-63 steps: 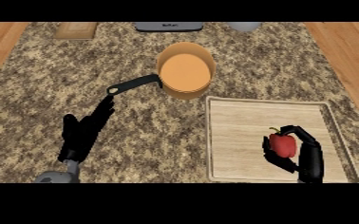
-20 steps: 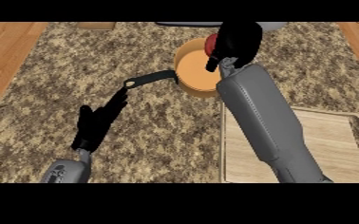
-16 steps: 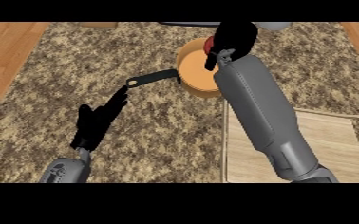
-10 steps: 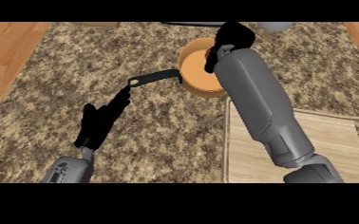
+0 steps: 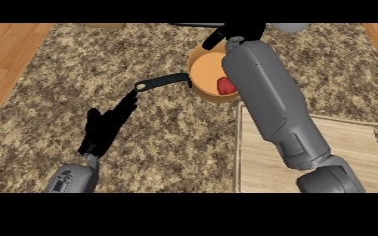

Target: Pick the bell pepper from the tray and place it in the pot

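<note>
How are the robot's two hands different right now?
The right hand is stretched far out past the pot; the left hand lies low on the counter, short of the pot's handle. The right forearm hides much of the pot; the left covers nothing. Both hands are black and hold nothing.

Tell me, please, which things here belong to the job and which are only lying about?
Job:
bell pepper, red, inside the pot
pot
tray
right hand, above the pot

Lying about:
grey object at the far edge
left hand, open on the counter
</note>
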Tool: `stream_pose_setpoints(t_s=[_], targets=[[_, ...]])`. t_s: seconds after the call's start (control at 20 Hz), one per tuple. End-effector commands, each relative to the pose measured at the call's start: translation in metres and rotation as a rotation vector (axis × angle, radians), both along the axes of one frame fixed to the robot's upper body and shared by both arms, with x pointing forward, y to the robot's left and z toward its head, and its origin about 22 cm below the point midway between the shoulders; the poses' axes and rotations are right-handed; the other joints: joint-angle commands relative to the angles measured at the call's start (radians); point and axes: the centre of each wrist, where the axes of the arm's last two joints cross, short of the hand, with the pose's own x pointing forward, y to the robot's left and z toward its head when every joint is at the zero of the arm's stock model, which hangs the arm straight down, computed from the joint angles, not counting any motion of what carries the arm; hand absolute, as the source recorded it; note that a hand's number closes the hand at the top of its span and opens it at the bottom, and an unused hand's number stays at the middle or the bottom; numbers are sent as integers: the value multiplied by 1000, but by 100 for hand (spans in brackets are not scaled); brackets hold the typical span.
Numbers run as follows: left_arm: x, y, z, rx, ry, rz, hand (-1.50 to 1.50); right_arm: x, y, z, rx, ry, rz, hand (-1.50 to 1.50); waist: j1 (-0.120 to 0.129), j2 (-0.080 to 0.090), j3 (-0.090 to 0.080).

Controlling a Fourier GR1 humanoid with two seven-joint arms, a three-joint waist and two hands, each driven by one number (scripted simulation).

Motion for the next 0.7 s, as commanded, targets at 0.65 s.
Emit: stream_pose_setpoints(t_s=[0.65], targets=[[-20, 18, -20, -26, 44, 85, 0, -25, -47, 11, 308, -693, -322, -150, -79, -26, -1]])
